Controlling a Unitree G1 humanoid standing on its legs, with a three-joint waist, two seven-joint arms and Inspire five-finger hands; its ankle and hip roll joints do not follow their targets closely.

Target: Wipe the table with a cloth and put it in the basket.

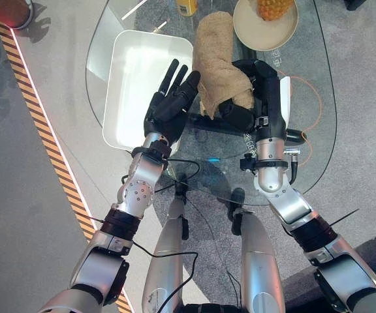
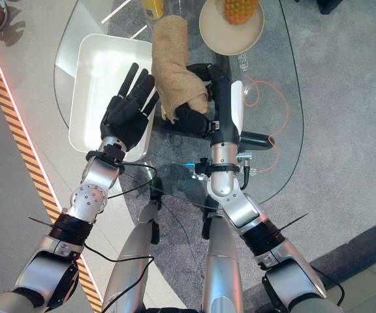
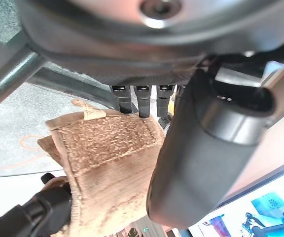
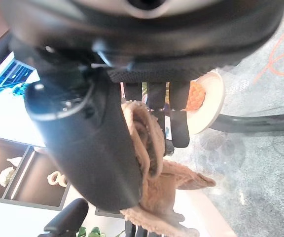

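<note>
Above 1 table, right hand grips 1 cloth.

A showroom or demo space is being suggested: a glass table is being stood on grey carpet, w/ orange-black hazard tape being run along the floor edge. Display shelves w/ ornaments & a lit screen are being shown nearby.

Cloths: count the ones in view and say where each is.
1. The tan cloth is held up above the glass table, its near end gripped by the right hand, beside the open left hand. Others may be hidden.
</note>
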